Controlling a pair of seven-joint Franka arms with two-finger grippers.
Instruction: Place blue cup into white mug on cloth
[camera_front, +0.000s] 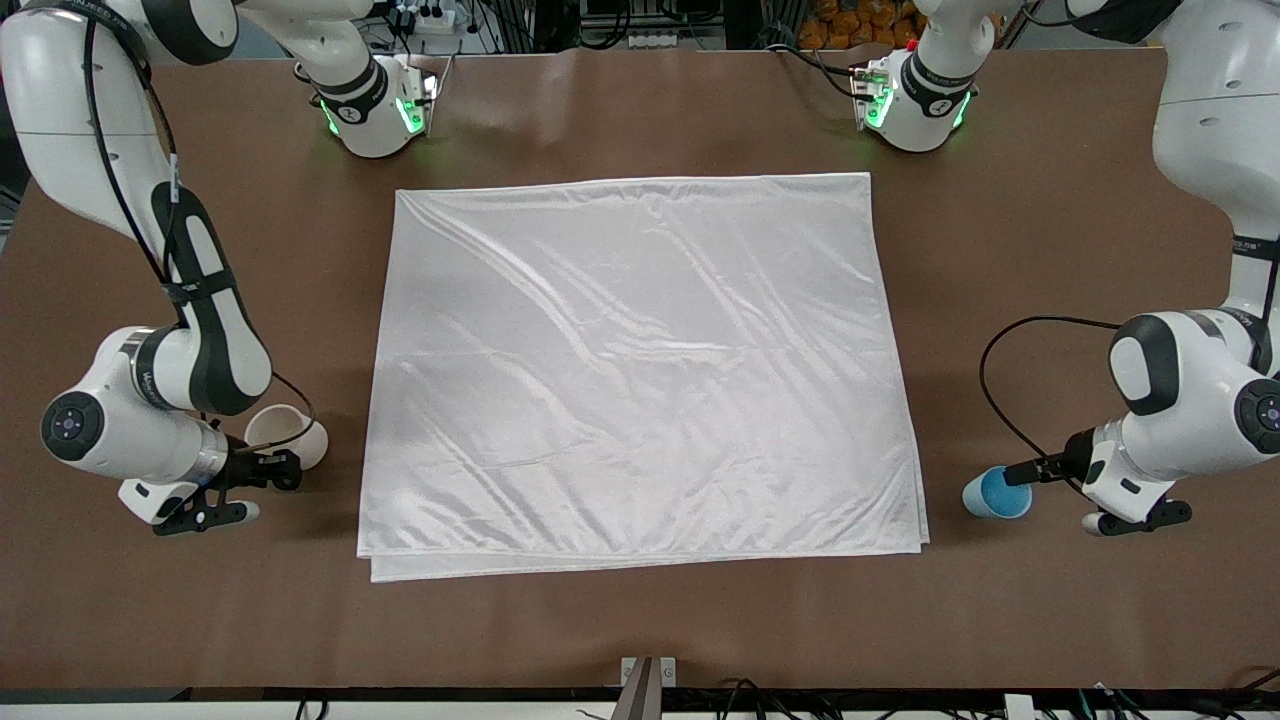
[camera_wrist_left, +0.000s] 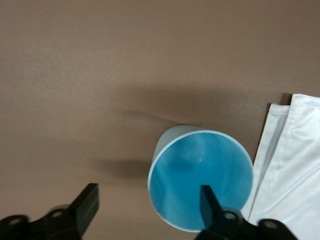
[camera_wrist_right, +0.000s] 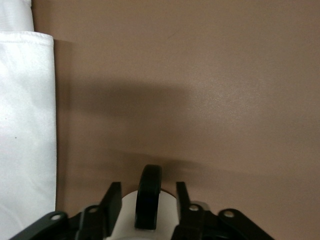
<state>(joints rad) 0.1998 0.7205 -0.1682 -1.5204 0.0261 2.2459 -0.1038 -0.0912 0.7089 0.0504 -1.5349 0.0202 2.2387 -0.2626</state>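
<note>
Grasping stage: white mug (camera_front: 290, 432) with its handle between right gripper's open fingers, left gripper (camera_wrist_left: 150, 207) open astride blue cup's (camera_wrist_left: 200, 180) wall; closing judged next, then carrying to cloth (camera_front: 640, 370).

One cup (camera_front: 996, 493), one mug (camera_front: 288, 433), one cloth (camera_front: 640, 370). Two arms, each with one tool. All on one surface (camera_front: 640, 620).

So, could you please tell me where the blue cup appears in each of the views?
Front view: blue cup on the bare table, beside the cloth, at the left arm's end.
Left wrist view: low in the picture, one finger of the left claw inside it.
Right wrist view: not in it.
Shared landmark: the cloth's edge.
</note>
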